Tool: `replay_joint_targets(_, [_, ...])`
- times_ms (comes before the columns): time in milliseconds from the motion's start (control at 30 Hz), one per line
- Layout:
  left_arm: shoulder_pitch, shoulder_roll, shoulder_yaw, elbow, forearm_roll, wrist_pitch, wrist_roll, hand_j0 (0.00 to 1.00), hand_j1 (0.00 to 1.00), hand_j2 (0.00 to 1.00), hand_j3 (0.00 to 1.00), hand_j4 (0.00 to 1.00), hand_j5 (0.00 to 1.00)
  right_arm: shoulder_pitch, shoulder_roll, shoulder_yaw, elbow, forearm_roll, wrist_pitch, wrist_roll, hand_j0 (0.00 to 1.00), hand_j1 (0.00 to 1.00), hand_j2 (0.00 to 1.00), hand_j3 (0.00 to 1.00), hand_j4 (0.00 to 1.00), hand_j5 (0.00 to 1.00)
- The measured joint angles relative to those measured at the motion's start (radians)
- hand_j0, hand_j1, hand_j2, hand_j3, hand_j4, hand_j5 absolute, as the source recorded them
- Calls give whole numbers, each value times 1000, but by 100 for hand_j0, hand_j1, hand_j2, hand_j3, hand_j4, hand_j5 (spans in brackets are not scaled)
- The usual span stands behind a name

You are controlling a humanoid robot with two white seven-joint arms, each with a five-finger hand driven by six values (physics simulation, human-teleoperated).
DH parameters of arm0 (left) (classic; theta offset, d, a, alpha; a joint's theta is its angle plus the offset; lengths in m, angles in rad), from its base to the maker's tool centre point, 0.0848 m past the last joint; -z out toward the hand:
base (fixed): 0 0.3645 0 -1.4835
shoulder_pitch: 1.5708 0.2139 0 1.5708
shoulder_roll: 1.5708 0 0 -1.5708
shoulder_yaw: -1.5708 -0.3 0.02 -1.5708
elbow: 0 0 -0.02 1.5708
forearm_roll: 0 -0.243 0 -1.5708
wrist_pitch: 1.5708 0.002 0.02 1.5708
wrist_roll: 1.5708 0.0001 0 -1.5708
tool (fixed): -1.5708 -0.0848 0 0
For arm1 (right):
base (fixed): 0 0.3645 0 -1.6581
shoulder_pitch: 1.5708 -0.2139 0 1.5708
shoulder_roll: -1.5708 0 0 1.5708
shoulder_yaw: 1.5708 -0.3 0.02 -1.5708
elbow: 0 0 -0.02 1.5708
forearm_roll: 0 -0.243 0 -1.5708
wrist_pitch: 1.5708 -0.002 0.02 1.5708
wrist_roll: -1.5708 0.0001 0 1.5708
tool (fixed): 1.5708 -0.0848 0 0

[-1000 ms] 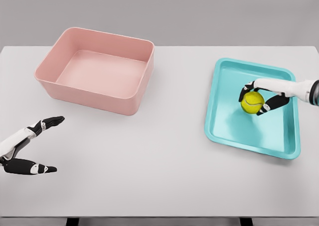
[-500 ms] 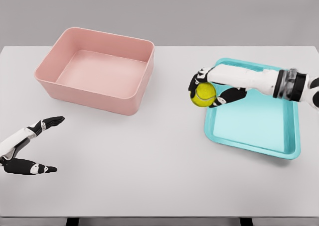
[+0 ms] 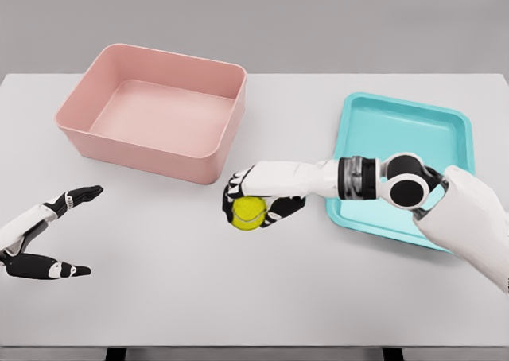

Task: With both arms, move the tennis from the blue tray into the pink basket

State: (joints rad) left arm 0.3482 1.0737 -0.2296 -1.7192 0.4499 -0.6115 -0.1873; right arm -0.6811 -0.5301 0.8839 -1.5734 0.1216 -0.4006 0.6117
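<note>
Carrying tennis ball, right hand clamped, moved off blue tray toward table centre.

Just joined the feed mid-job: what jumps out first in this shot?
The right hand stretches across the table's middle, fingers curled around the yellow tennis ball, just in front of the pink basket near its right corner. The blue tray on the right holds nothing. The left hand waits open at the lower left.

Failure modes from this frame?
1. The right hand holds the tennis ball with fingers mostly over its top; it may slip and roll across the table.
2. The left hand waits open, far from the ball; a handover could miss.
3. The pink basket wall is close; the ball might clip it.
</note>
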Motion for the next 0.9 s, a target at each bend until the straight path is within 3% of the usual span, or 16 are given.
replay_joint_targets(133, [0, 0, 1, 0, 0, 0, 0, 100, 100, 100, 100, 100, 100, 0, 16, 7, 9, 5, 4, 0, 48, 48, 48, 48, 48, 48])
replay_joint_targets(167, [0, 0, 0, 0, 0, 0, 0, 100, 100, 100, 100, 100, 100, 0, 17, 8, 9, 7, 4, 0, 55, 55, 55, 55, 55, 55])
replay_joint_targets(200, [0, 0, 0, 0, 0, 0, 0, 100, 100, 100, 100, 100, 100, 0, 19, 9, 8, 10, 3, 0, 69, 69, 69, 69, 69, 69])
replay_joint_targets(233, [-2, 0, 0, 0, 0, 0, 0, 100, 100, 100, 100, 100, 100, 0, 19, 10, 7, 12, 3, 0, 96, 96, 96, 96, 96, 96])
replay_joint_targets(267, [-2, 0, 0, 0, 0, 0, 0, 100, 100, 100, 100, 100, 100, 0, 20, 10, 6, 16, 3, 0, 99, 99, 99, 99, 99, 99])
replay_joint_targets(533, [0, -2, 0, -1, -9, 0, 0, 100, 100, 100, 100, 100, 100, 0, -20, -30, -37, 22, -5, 0, 100, 100, 100, 100, 100, 100])
replay_joint_targets(633, [-3, -4, -6, -2, -18, 0, 3, 100, 100, 100, 100, 100, 100, 9, -86, -139, -73, 11, -6, 0, 100, 100, 100, 100, 100, 100])
replay_joint_targets(767, [-6, -21, -16, -13, -48, 0, 3, 100, 100, 100, 100, 100, 100, 25, -191, -328, -72, -83, -6, 0, 100, 100, 100, 100, 100, 100])
replay_joint_targets(900, [-21, -39, -20, -36, -67, 0, 3, 100, 100, 100, 100, 100, 100, 147, -263, -492, -37, -127, -7, 0, 100, 100, 100, 100, 100, 100])
